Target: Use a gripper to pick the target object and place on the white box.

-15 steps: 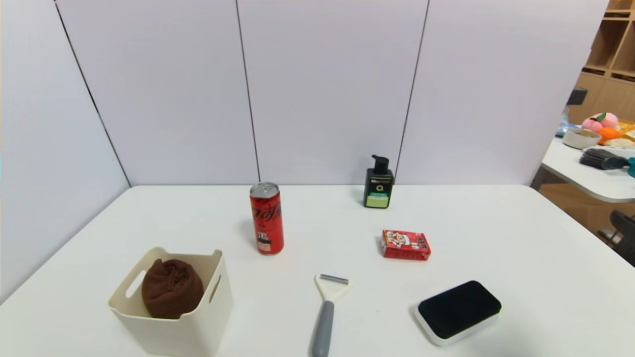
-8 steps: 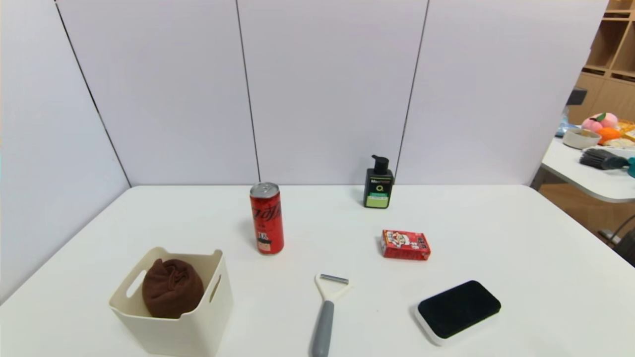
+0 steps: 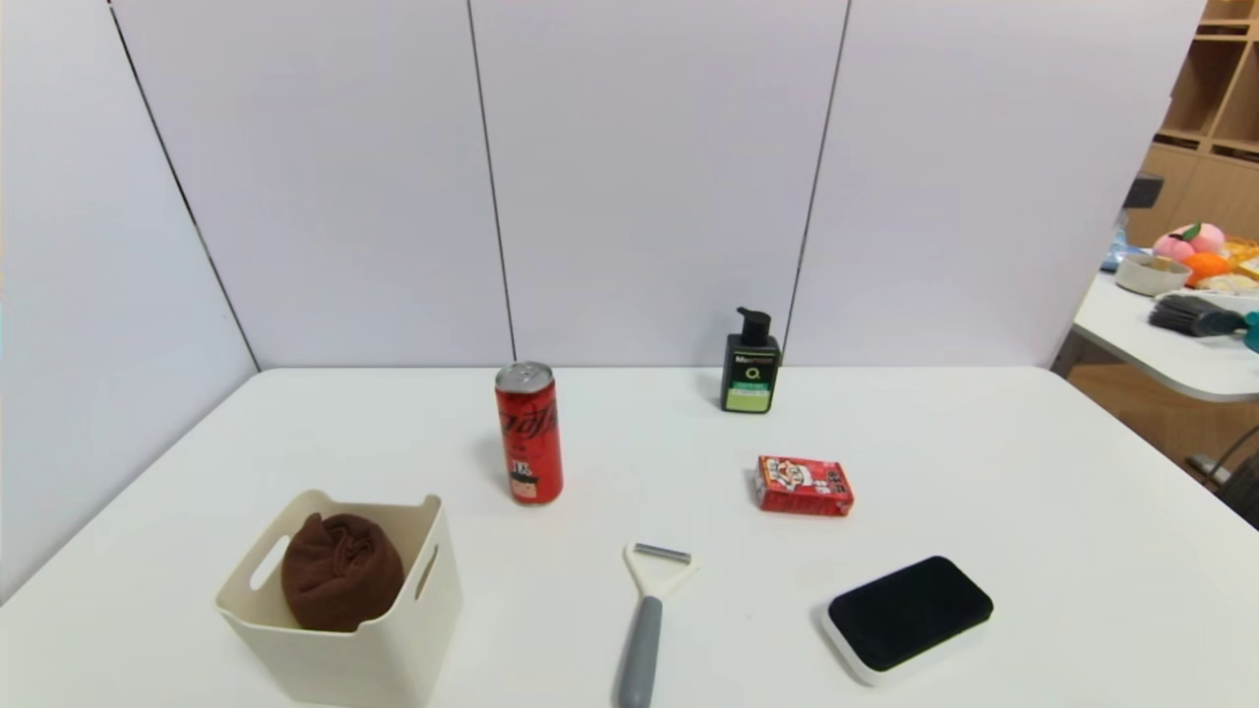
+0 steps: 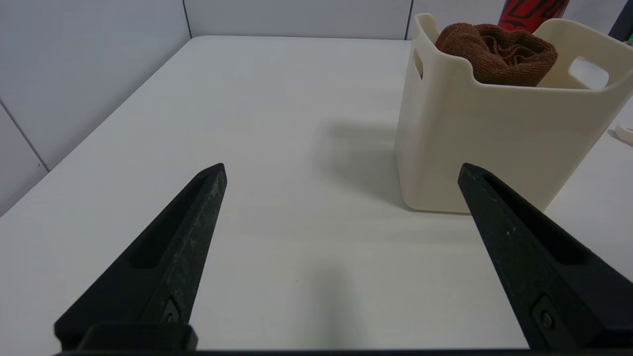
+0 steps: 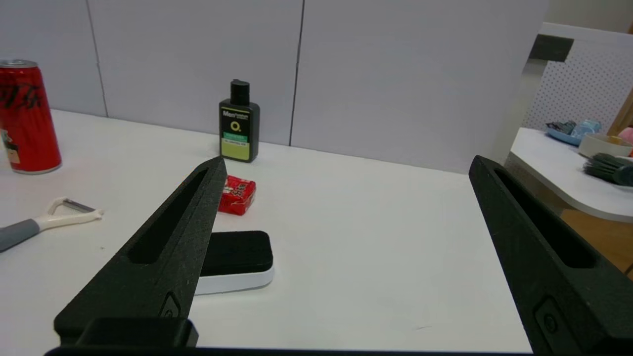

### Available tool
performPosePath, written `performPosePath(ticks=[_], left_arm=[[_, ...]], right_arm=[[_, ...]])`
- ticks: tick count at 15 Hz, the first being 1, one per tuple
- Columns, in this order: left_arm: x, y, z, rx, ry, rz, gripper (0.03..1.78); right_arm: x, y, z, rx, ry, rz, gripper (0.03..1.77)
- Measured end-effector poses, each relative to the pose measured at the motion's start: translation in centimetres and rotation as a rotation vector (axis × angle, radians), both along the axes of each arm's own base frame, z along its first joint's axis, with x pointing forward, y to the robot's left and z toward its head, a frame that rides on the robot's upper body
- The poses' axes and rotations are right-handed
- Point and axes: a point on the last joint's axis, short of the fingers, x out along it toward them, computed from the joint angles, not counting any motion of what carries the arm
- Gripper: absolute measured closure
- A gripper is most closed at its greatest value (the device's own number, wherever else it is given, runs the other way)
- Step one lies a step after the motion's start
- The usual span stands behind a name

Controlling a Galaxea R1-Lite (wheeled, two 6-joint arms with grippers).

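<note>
One white table (image 3: pixel 984 442) carries everything. On its near-left part stands the single white box (image 3: pixel 393 639), slot handles on two opposite walls. Inside it sits the one brown towel (image 3: pixel 341 570), a lumpy rolled bundle resting against the box's walls and rising about level with the rim (so balled up that its long axis cannot be told from these views; its creased folds face upward).

Then one black pad with a white rim (image 3: pixel 910 615) lies flat at near right, one red can (image 3: pixel 529 433) stands upright behind the box, one peeler (image 3: pixel 644 629) lies with its grey handle toward the robot and blade away, one dark pump bottle (image 3: pixel 751 369) stands by the back wall, and one small red carton (image 3: pixel 805 485) lies flat.

The left gripper (image 4: pixel 341 173) hangs released, fingers spread wide, low over bare table beside the box. The right gripper (image 5: pixel 346 168) is likewise spread wide and empty, near the pad.
</note>
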Motion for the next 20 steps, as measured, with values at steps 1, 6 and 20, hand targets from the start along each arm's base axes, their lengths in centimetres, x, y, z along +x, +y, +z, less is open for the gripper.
performPosePath(ticks=[1,6,20], left_arm=[[0.0,0.0,0.0,0.000,0.000,0.000,0.12],[0.0,0.0,0.0,0.000,0.000,0.000,0.12],[0.0,0.0,0.0,0.000,0.000,0.000,0.12]], right_arm=[[-0.2,0.0,-0.3,0.001,0.004,0.005,0.10],[-1.4,0.0,-2.5,-0.002,0.063,0.017,0.11],[-1.9,-0.3,-4.8,0.064,0.203,-0.100,0.11]])
